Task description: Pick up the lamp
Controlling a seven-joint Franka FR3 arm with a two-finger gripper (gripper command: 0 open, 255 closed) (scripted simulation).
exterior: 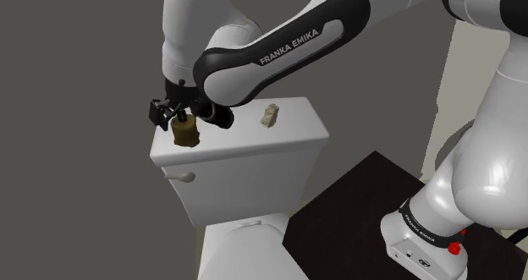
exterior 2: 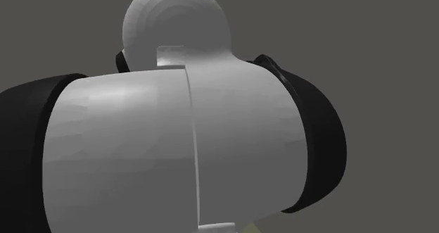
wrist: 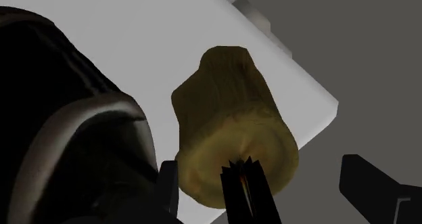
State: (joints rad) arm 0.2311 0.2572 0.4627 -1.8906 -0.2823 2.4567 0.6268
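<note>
My pincer (exterior: 179, 114) hangs over the olive lamp (exterior: 185, 133), left of the shoulder frame's centre; it stands on the tank lid's (exterior: 254, 143) left end; my fingers (wrist: 375, 185) are close together, nearly shut, their tips right over its top; a beige block (exterior: 270, 115) stands further right.

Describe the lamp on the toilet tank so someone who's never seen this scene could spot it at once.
Find the white toilet tank; on its flat lid, near the end at the shoulder view's left, the lamp stands just under the black gripper. It is a squat olive-brown lump, darker and bulkier than the small pale beige object further right on the same lid.
</note>
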